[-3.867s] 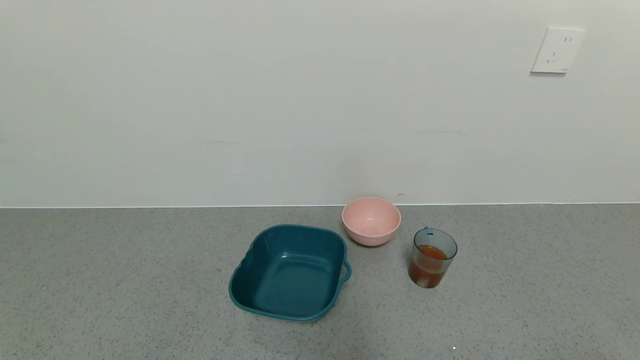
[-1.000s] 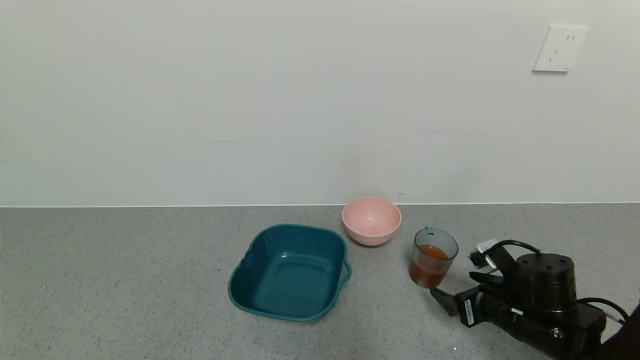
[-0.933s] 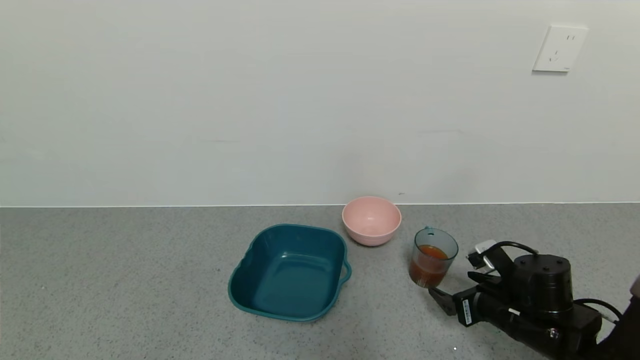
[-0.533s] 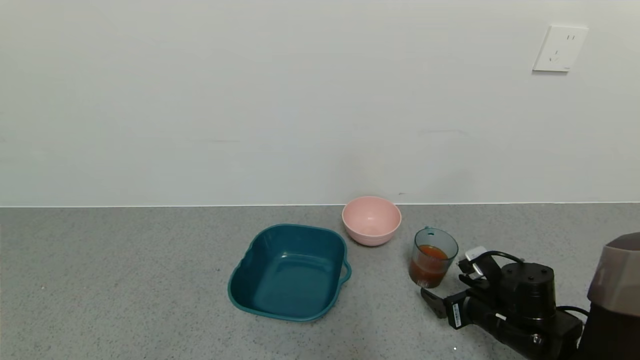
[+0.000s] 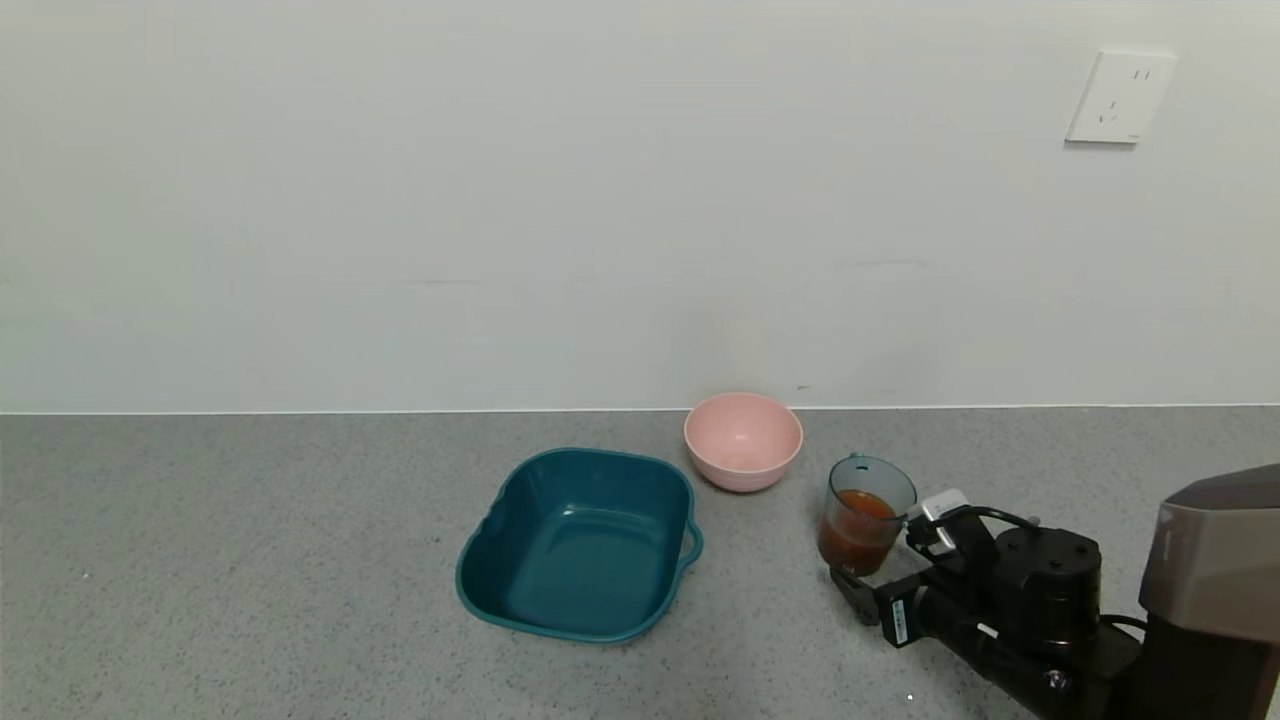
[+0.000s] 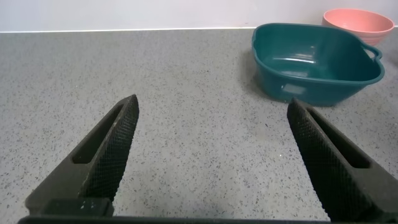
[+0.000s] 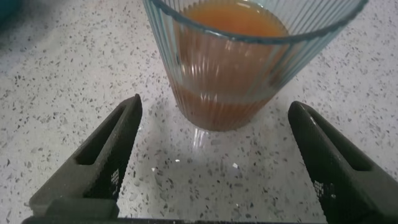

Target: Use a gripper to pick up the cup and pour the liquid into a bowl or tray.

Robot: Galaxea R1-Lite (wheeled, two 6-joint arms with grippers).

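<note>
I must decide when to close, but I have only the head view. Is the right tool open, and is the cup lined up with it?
Observer: Yes. The right tool is open, and the cup is centred in the gap between its fingers, with bare table showing on both sides of the cup.
Operator: Thank you. My view does not show the left tool. Where is it?
Observer: The left tool is open too, well up over the table, pointing toward the basin and well apart from it.
</note>
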